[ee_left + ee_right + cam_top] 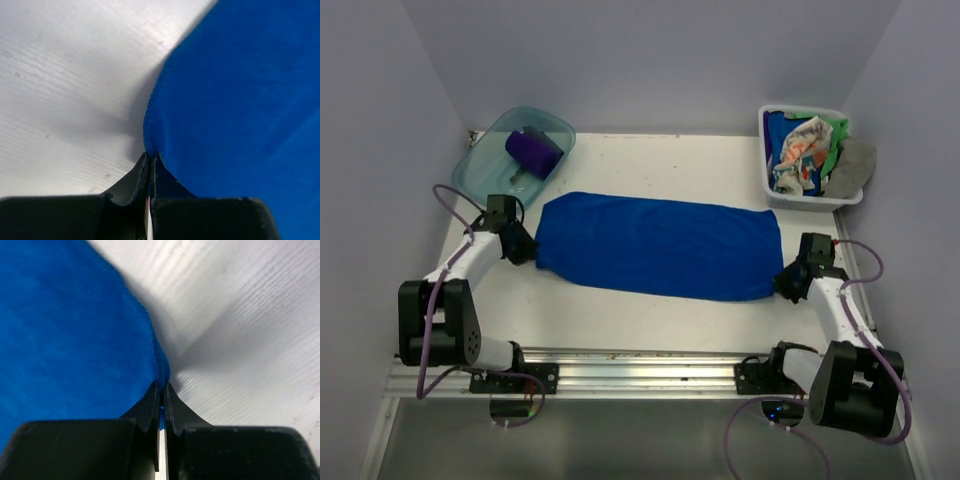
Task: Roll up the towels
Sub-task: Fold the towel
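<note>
A royal blue towel [658, 245] lies spread flat across the middle of the table. My left gripper [527, 250] is shut on its near left corner; in the left wrist view the blue towel [235, 95] runs up from the pinched jaws of that gripper [150, 156]. At the other end, my right gripper [785, 281] is shut on the near right corner, and the towel's hem [161, 365] shows between the closed fingers of the gripper [162, 386]. A rolled purple towel [533, 153] lies in the teal tub. More towels [812, 150] are heaped in the white basket.
The translucent teal tub [485, 160] sits at the back left, just beyond my left arm. The white basket [766, 160] stands at the back right corner. Walls close in the table on three sides.
</note>
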